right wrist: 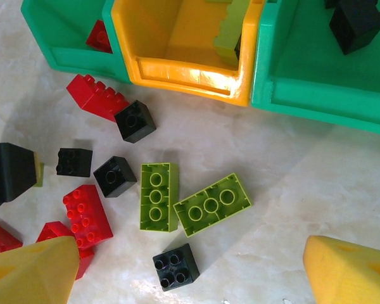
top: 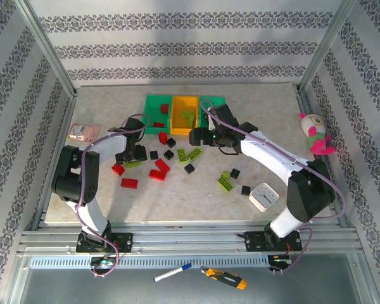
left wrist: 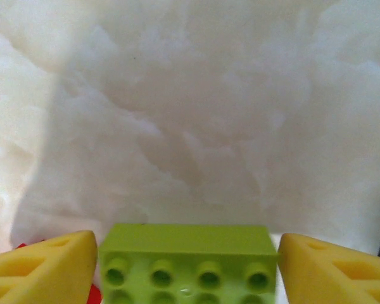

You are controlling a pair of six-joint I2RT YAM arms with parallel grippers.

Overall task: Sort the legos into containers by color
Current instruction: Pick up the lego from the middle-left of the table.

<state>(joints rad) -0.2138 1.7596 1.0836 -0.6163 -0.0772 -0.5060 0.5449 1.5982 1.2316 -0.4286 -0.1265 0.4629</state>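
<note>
The containers stand in a row at the back: a green bin (top: 155,107), an orange bin (top: 185,112) and a second green bin (top: 213,103). Red, lime and black legos lie scattered in front of them. My left gripper (top: 132,156) is down at the table, its yellow fingers (left wrist: 44,266) closing on both ends of a lime green lego (left wrist: 189,263) that rests on the surface. My right gripper (right wrist: 190,248) hangs open above two lime legos (right wrist: 158,196) (right wrist: 212,204) and a black one (right wrist: 176,266). A red lego (right wrist: 100,37) lies in the left bin and a black lego (right wrist: 358,25) in the right.
A white timer (top: 264,196) sits at the front right, a pink card (top: 83,132) at the left edge, and a plush toy (top: 315,133) at the right wall. More lime and black legos (top: 227,182) lie near the timer. A marker (top: 173,272) lies on the front rail.
</note>
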